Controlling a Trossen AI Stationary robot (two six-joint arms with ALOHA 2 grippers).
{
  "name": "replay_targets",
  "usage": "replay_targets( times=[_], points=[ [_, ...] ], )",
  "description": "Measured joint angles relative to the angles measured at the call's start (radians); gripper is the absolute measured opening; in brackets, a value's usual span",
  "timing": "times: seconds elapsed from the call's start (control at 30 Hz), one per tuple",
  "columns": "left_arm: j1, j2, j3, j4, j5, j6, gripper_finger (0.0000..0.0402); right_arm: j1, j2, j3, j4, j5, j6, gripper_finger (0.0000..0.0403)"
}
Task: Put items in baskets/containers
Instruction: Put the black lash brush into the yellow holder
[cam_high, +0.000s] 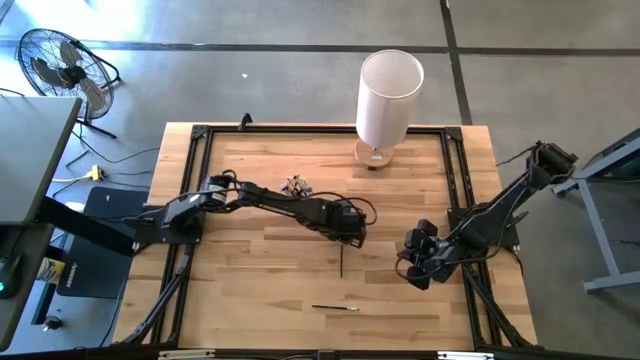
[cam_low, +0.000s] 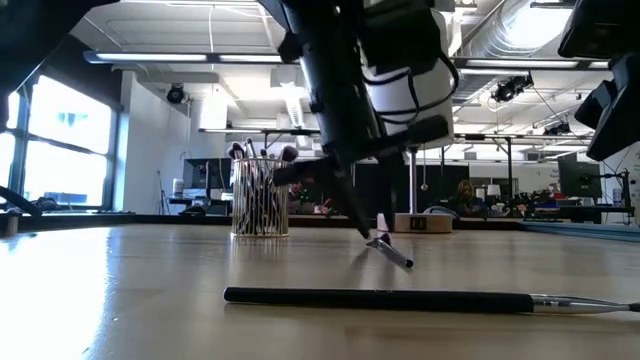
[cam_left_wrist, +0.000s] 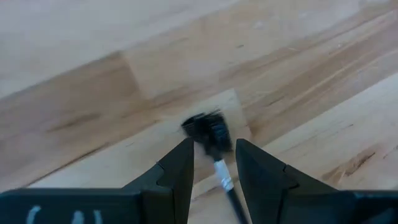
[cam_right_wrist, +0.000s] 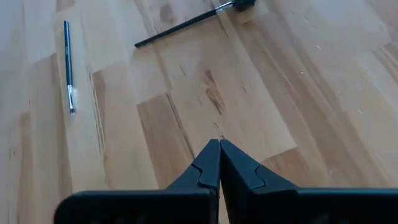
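Left gripper (cam_left_wrist: 213, 163) is pinching a dark makeup brush (cam_left_wrist: 211, 140) mid-table, bristle tip down on the wood. Right gripper (cam_right_wrist: 219, 163) sits pressed together near the right edge. Glass cup (cam_low: 259, 197) already holds brushes; no readable writing anywhere.

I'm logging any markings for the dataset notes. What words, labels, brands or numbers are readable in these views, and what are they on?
Nothing can be read.
Pale marks on the left gripper's housing in the left wrist view: cut off at the picture's edge, unreadable.
Dark mark on a tan box behind the table in the low view: too small to read.
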Motion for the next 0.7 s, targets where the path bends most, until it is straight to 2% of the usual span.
replay_targets(
  times=[0.17,0.43,0.53,0.63,0.7],
  points=[
    [0.0,0.032,0.002,0.09,0.027,0.001,0.0117,0.006,0.0,0.0,-0.003,0.002,-0.001,0.0002],
    [0.0,0.03,-0.019,0.087,0.017,0.003,0.0115,0.006,0.0,0.0,0.0,0.006,-0.002,0.0002],
    [0.0,0.028,-0.019,0.049,0.014,0.004,0.0085,0.006,0.0,0.0,0.0,0.013,-0.002,0.0002],
    [0.0,0.027,-0.019,0.041,0.029,0.033,0.0022,0.006,0.0,0.001,0.002,0.014,0.0,0.0001],
    [-0.005,0.027,-0.02,0.04,0.033,0.05,0.0013,0.006,0.0,0.001,0.01,0.017,0.0,0.0003]
  ],
)
